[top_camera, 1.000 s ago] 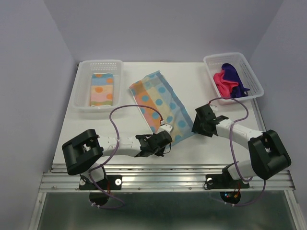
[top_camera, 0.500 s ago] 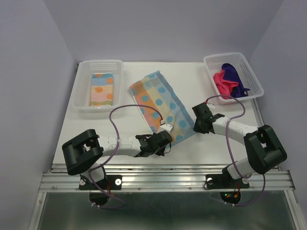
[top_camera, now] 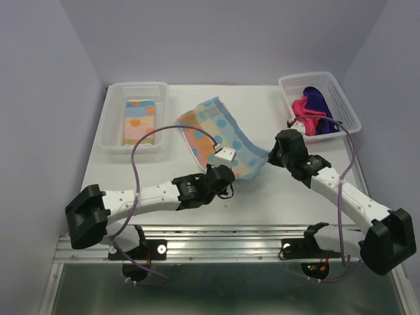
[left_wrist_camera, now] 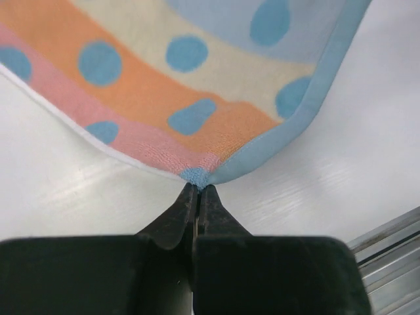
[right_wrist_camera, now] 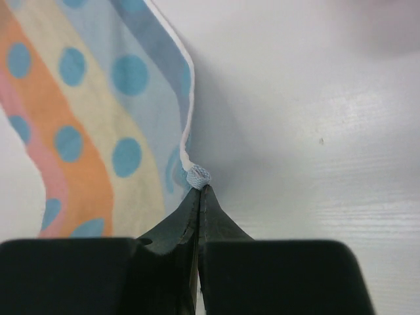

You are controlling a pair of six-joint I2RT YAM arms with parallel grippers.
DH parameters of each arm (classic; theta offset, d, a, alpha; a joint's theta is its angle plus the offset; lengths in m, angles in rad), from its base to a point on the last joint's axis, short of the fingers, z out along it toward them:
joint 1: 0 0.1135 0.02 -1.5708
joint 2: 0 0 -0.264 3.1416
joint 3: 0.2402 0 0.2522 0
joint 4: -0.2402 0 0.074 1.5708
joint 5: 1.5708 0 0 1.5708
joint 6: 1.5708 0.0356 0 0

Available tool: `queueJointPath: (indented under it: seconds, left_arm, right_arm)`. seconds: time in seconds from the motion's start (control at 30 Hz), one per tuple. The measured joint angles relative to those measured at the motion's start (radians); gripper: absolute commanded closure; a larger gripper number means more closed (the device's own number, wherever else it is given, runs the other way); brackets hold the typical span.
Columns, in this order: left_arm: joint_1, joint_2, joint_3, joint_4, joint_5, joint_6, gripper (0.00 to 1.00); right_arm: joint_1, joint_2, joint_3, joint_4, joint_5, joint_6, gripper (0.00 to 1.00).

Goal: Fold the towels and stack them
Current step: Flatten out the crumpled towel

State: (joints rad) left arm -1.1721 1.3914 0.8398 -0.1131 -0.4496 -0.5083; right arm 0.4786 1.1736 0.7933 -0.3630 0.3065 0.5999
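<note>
Two hands pinch the pastel orange, blue and pink polka-dot striped towel (top_camera: 220,134) at mid white tabletop (top_camera: 131,177): the left hand (left_wrist_camera: 197,191) and right hand (right_wrist_camera: 200,190) are each clenched on a near corner, with bare surface out to the edges. Four towels in all, the other three in two baskets: a matching folded towel (top_camera: 140,122) in the left white perforated basket (top_camera: 138,84), and a hot pink towel (top_camera: 305,110) and deep purple towel (top_camera: 318,98) crumpled in the right basket (top_camera: 287,98).

I see a white perforated basket (top_camera: 111,128) at my table's (top_camera: 262,203) far left corner, another basket (top_camera: 292,92) far right.
</note>
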Motion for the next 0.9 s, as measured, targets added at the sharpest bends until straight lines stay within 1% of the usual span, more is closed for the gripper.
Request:
queueJointPath:
  seconds: [0.1, 0.2, 0.27, 0.4, 0.47, 0.57, 0.67, 0.73, 0.77, 0.9]
  left_arm:
    - [0.0, -0.082, 0.119, -0.003, -0.077, 0.061, 1.0]
    - [0.0, -0.172, 0.217, 0.025, -0.113, 0.135, 1.0]
    - [0.0, -0.221, 0.271, 0.035, -0.114, 0.195, 1.0]
    - [0.0, -0.286, 0.356, 0.042, -0.069, 0.294, 1.0]
    - [0.0, -0.31, 0.383, 0.036, -0.035, 0.329, 1.0]
    - [0.0, -0.354, 0.418, 0.03, 0.055, 0.367, 1.0]
    - [0.0, -0.405, 0.444, 0.023, 0.173, 0.389, 1.0]
    - [0.0, -0.425, 0.459, 0.023, 0.24, 0.396, 1.0]
    - [0.0, -0.438, 0.476, 0.019, 0.306, 0.397, 1.0]
    - [0.0, -0.452, 0.516, 0.019, 0.434, 0.398, 1.0]
  right_arm:
    - [0.001, -0.059, 0.083, 0.007, 0.001, -0.017, 0.99]
    - [0.001, -0.111, 0.167, 0.006, 0.001, -0.041, 0.99]
    - [0.001, -0.139, 0.22, 0.006, 0.0, -0.055, 0.99]
    - [0.001, -0.201, 0.336, 0.004, -0.009, -0.081, 0.99]
    - [0.001, -0.216, 0.389, -0.002, -0.026, -0.092, 0.99]
    - [0.001, -0.232, 0.48, -0.008, -0.076, -0.108, 0.99]
    - [0.001, -0.251, 0.557, -0.015, -0.151, -0.118, 0.99]
    - [0.001, -0.264, 0.594, -0.03, -0.175, -0.118, 0.99]
    - [0.001, -0.27, 0.611, -0.037, -0.19, -0.117, 0.99]
    - [0.001, -0.3, 0.663, -0.061, -0.253, -0.11, 0.99]
